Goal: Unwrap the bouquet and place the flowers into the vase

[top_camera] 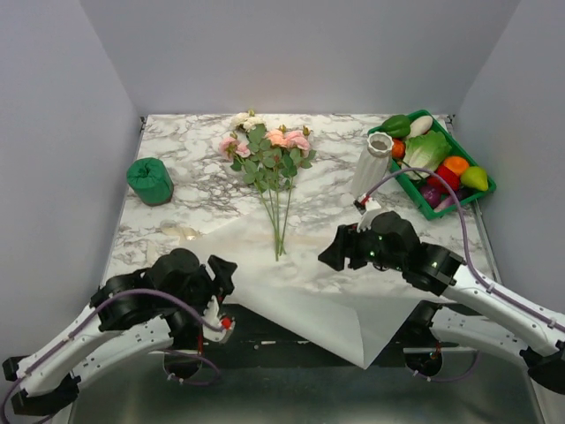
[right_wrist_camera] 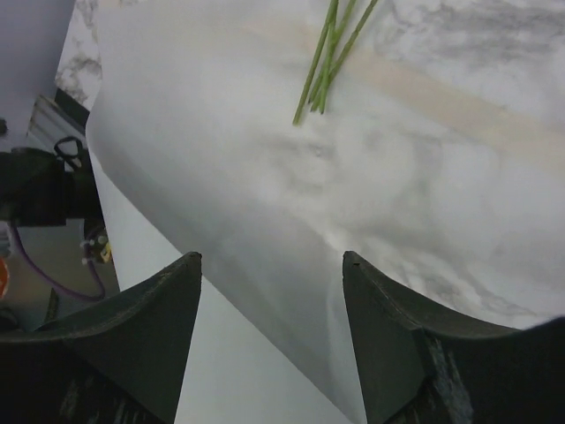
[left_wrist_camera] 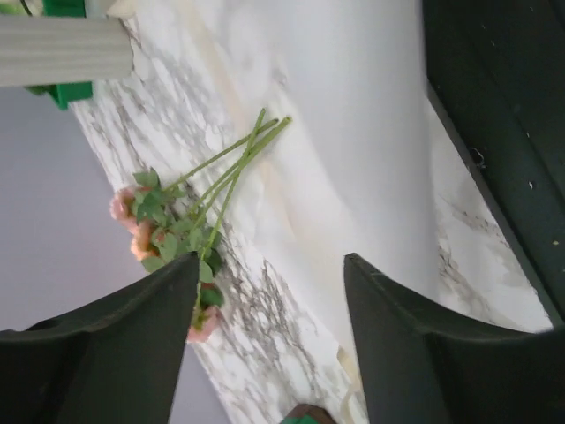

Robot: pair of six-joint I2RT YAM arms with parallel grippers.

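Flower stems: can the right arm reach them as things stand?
Probably yes. The right gripper hangs open beside the stems, with only flat paper between them; nothing stands in the way.

Lit brightly and evenly from overhead in the top view, with soft, faint shadows beside the green tray (top_camera: 422,205). Rendered the flowers (top_camera: 269,150) and the marble table (top_camera: 190,199) sharply; washed the white paper sheet (top_camera: 327,305) nearly featureless. Darkened toward the near edge. In the left wrist view, blurred the dark fingers (left_wrist_camera: 115,353) of the left gripper (left_wrist_camera: 271,258) and the vase (left_wrist_camera: 62,49) at the upper corner. In the right wrist view, kept the flower stems (right_wrist_camera: 327,53) fairly crisp, softened the fingers (right_wrist_camera: 132,353) of the right gripper (right_wrist_camera: 272,254), overexposed the paper.
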